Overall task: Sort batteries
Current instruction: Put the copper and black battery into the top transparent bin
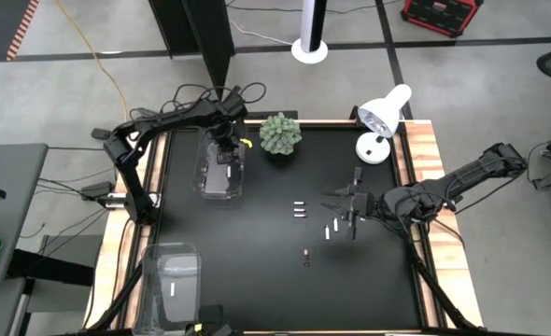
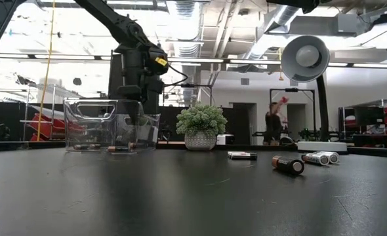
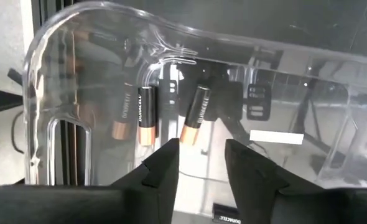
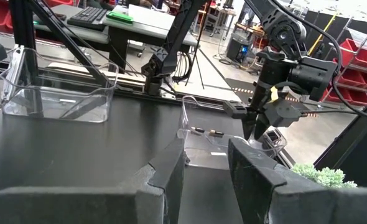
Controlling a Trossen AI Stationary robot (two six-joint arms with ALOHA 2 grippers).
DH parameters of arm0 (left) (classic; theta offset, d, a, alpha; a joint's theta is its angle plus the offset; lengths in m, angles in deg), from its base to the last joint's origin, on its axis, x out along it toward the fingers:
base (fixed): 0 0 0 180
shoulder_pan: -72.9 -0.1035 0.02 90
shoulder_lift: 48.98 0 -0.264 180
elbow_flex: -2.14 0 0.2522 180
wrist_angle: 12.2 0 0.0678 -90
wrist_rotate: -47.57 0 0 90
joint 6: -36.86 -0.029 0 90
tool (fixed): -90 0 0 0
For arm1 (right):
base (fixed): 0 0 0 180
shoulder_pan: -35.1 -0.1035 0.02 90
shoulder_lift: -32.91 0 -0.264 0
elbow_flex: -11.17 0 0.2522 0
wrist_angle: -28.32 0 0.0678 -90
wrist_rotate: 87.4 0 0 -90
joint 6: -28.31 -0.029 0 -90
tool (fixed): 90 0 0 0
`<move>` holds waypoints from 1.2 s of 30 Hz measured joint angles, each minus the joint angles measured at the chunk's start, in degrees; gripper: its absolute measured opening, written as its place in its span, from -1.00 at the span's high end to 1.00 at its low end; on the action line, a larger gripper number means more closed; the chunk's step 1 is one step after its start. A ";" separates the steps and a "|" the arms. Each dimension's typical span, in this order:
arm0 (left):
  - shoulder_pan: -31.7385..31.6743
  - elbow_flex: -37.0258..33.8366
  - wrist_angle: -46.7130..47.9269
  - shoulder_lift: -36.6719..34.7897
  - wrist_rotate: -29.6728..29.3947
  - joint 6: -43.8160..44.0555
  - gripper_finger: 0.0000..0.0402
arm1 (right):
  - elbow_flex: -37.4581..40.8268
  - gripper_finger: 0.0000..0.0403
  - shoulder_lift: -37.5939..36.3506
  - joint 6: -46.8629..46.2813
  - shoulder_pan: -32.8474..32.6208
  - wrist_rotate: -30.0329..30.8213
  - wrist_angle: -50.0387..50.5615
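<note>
Several dark batteries with copper ends (image 3: 147, 115) lie on the floor of a clear bin (image 1: 222, 173) at the table's far left. My left gripper (image 3: 202, 157) hangs open just above them, inside the bin's rim, and holds nothing. It also shows over the bin (image 2: 111, 124) in the low view. More batteries lie loose on the black table: a white pair (image 1: 300, 211), three more (image 1: 332, 226) and a dark one (image 1: 306, 256). My right gripper (image 1: 343, 207) hovers open over the table just right of the loose batteries, pointing toward the left edge.
A second clear bin (image 1: 173, 278) stands at the near left corner. A small potted plant (image 1: 280, 133) and a white desk lamp (image 1: 383, 121) stand along the far edge. The table has a raised wooden border (image 1: 425, 168). A person (image 2: 273, 121) stands far off in the room.
</note>
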 joint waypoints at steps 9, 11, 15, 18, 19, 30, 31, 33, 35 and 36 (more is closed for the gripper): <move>3.12 4.22 1.83 -2.69 -1.54 1.65 0.35 | 0.00 0.29 0.00 0.00 0.00 0.00 0.00; 4.49 5.35 1.37 -4.68 -1.89 1.83 0.38 | -0.01 0.29 0.00 0.00 0.00 0.00 0.00; 8.86 6.36 -1.39 -9.35 -0.09 3.08 0.42 | 0.01 0.29 0.00 0.00 0.02 0.00 0.00; 14.05 6.40 -3.84 -12.12 5.04 2.80 0.44 | 0.01 0.29 0.00 0.00 0.02 0.00 0.00; 16.00 6.40 -4.74 -12.58 6.18 2.45 0.44 | 0.01 0.29 0.00 0.00 0.02 0.00 0.00; 37.82 6.38 -12.72 -7.54 6.97 -7.62 0.42 | 0.01 0.29 0.00 -0.02 0.02 0.00 1.08; 39.38 6.38 -13.54 -6.48 6.99 -8.68 0.40 | 0.01 0.29 0.00 -0.06 -0.08 0.02 1.36; 41.96 6.38 -15.24 -3.98 7.01 -10.50 0.34 | 0.01 0.29 0.00 -0.07 -0.17 0.02 1.40; 43.86 6.37 -16.64 -1.37 6.92 -11.65 0.27 | 0.01 0.29 0.00 -0.12 -0.60 0.03 1.36; 44.64 6.34 -17.34 0.21 6.59 -11.87 0.23 | 0.01 0.29 0.00 -0.11 -0.88 0.03 1.38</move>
